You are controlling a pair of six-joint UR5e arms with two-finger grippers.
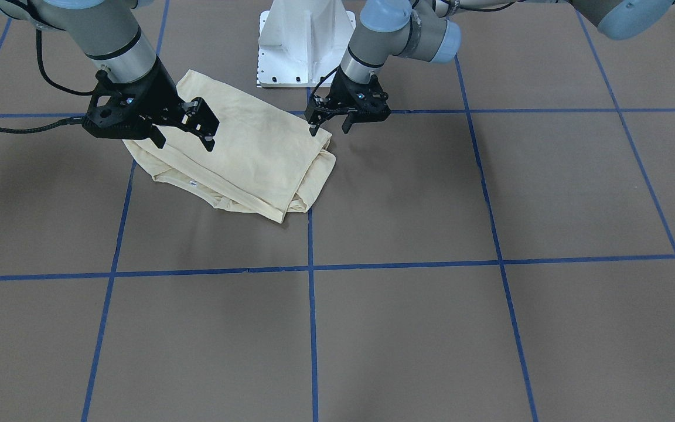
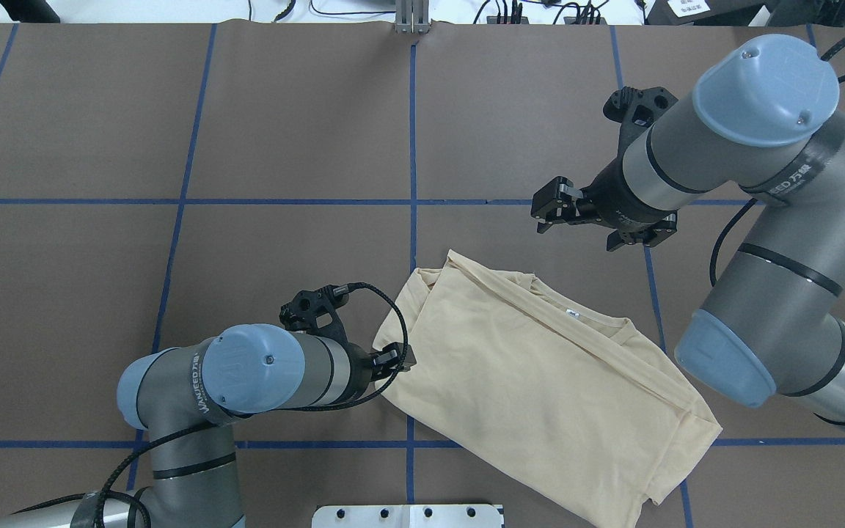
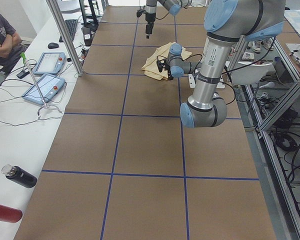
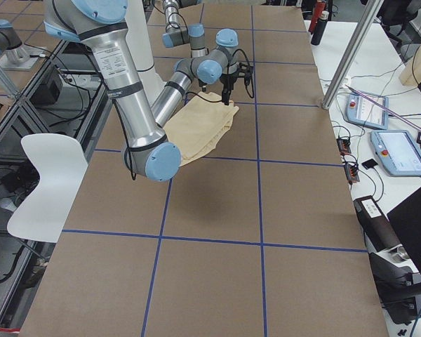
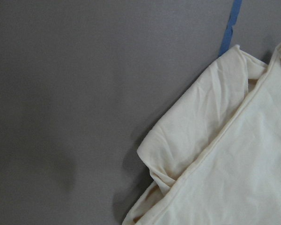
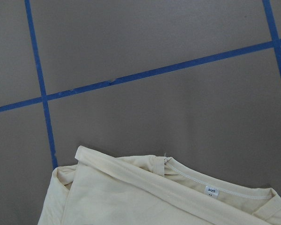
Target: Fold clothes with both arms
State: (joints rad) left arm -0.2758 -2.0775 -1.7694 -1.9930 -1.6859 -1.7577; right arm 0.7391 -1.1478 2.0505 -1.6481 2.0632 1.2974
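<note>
The clothes are one cream-yellow shirt [image 1: 244,158], lying folded into a rough rectangle on the brown table close to the robot's base; it also shows as the shirt [image 2: 532,374] from overhead. Its white neck tag [image 2: 573,314] faces up near the far edge. No print shows. My right gripper [image 1: 185,139] hangs open high up just past the shirt's collar side, holding nothing. My left gripper [image 1: 330,128] is open over the shirt's opposite end, its fingers apart and empty. The left wrist view shows a folded shirt corner [image 5: 225,154]; the right wrist view shows the collar and tag [image 6: 211,191].
The white pedestal base [image 1: 305,41] stands just behind the shirt. Blue tape lines [image 1: 311,266] grid the table. A side bench carries control pendants [image 3: 45,75] and bottles [image 3: 20,176], with a seated person [image 3: 0,37] beyond. A white chair [image 4: 45,175] stands beside the table.
</note>
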